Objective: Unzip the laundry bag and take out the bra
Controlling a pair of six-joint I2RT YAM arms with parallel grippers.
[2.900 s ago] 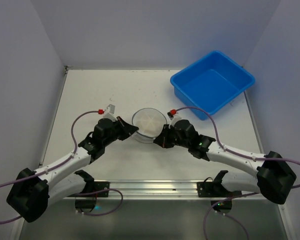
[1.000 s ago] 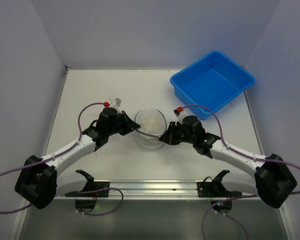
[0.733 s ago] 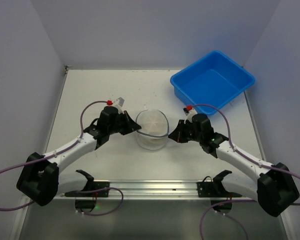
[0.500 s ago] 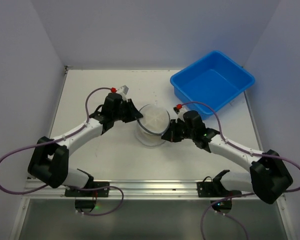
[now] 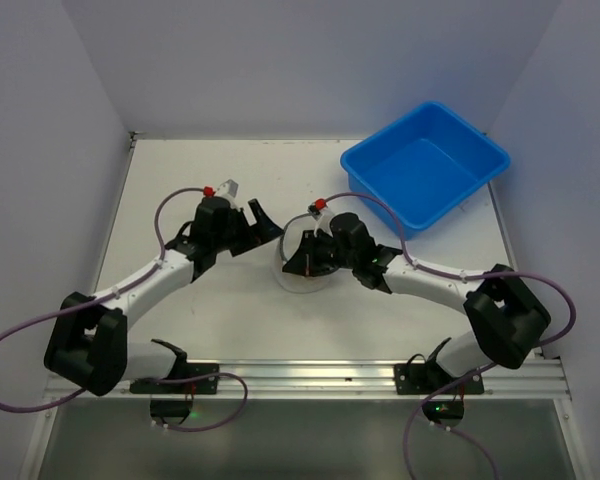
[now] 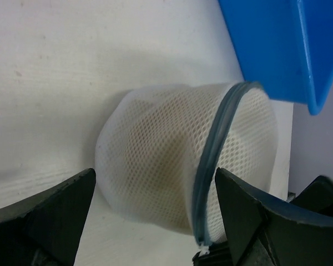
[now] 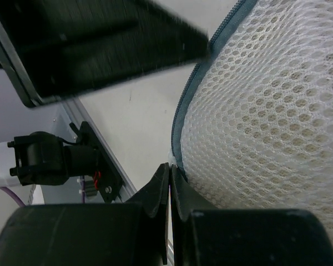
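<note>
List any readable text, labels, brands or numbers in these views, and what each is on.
None can be read in any view.
The laundry bag shows only plain white mesh and a bluish zipper rim.
The blue tub has no visible marking.
The table bears only faint specks, no print.

Gaping wide at the left pincer (image 5: 264,224), just left of the laundry bag (image 5: 305,250) and not touching it. Crowding the bag's near right side with the right pincer (image 5: 298,268), pinched at the zipper rim. Blocking the far right corner with the blue tub (image 5: 425,165). Leaving passing room over the bare far-left surface (image 5: 180,180).
</note>
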